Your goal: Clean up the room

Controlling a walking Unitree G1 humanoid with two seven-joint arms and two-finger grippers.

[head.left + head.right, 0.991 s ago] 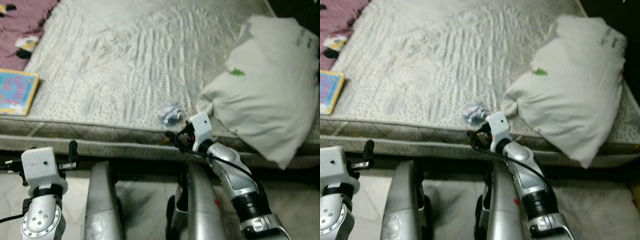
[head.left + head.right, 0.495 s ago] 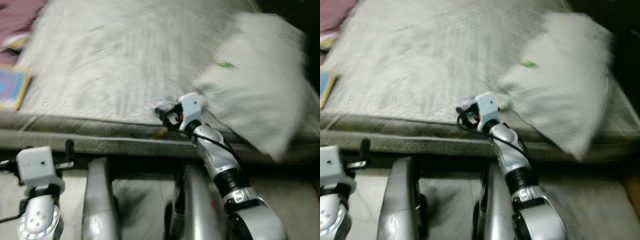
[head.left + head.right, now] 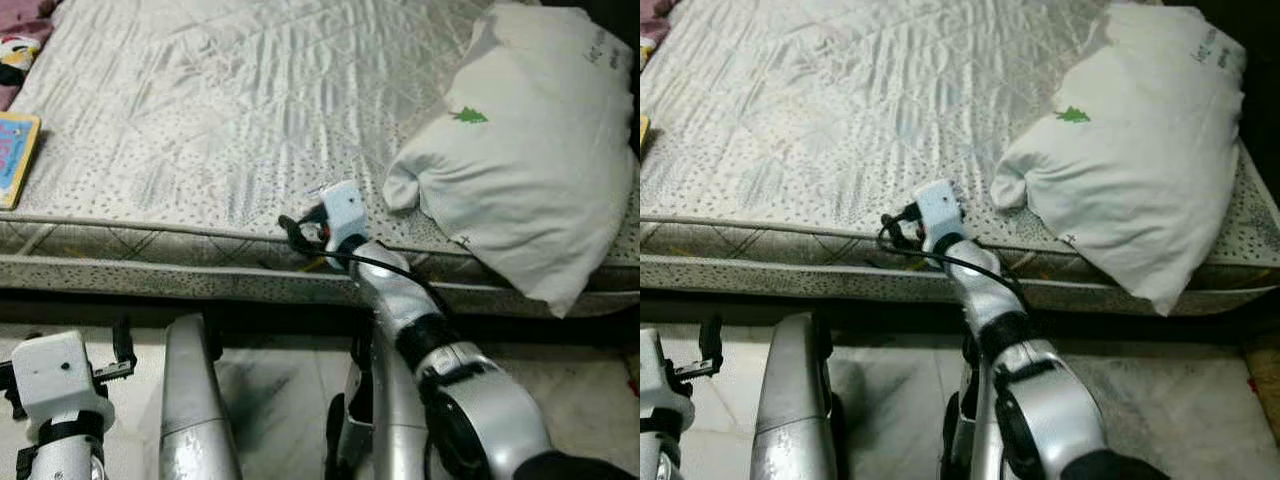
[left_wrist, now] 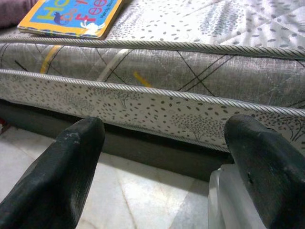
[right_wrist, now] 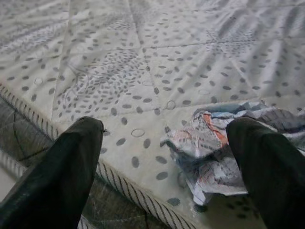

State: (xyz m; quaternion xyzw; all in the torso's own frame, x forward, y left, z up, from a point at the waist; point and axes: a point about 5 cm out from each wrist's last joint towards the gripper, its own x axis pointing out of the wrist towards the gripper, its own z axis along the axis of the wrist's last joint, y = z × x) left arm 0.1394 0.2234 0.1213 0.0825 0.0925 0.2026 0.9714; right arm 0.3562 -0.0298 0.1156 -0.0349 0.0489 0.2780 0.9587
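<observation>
At the near edge of the bare quilted mattress [image 3: 200, 120], the right gripper [image 5: 164, 167] reaches over the piped seam with its two black fingers spread wide and nothing held. A crumpled paper wrapper [image 5: 224, 148] lies on the mattress just beside one finger, close to the edge. A white pillow [image 3: 530, 150] rests near it, towards the robot's right. The left gripper [image 4: 167, 167] hangs low before the mattress side, also wide open and empty, and a colourful children's book [image 4: 71, 16] lies at the mattress's left edge.
</observation>
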